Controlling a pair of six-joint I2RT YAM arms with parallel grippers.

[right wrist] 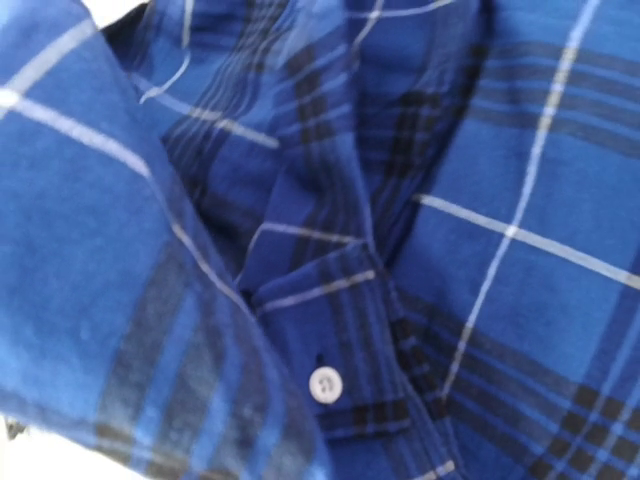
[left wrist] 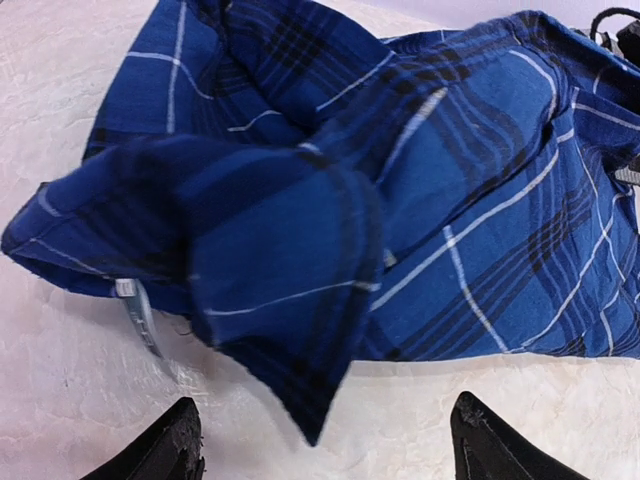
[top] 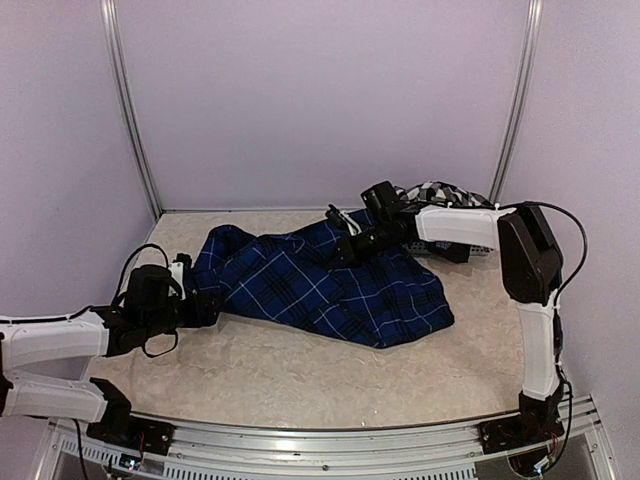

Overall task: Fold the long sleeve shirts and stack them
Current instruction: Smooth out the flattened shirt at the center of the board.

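While navy shirt (right wrist: 500, 200) fills the right wrist view, lower-frame fingertips (left wrist: 165, 450) show left gripper (left wrist: 325, 445) wide open, empty; right gripper (top: 345, 248) closed, hold unclear.

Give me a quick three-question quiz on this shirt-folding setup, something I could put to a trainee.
1. True or false: the left gripper is clamped on the navy plaid shirt.
2. Where does the black-and-white checked shirt lie? A, far right corner, behind the right arm. B, near left corner. C, stacked on the navy plaid shirt.
3. Fill in: the right wrist view shows a white ____ on the navy cloth.
Key: 1 false, its jaws stand open; 2 A; 3 button.
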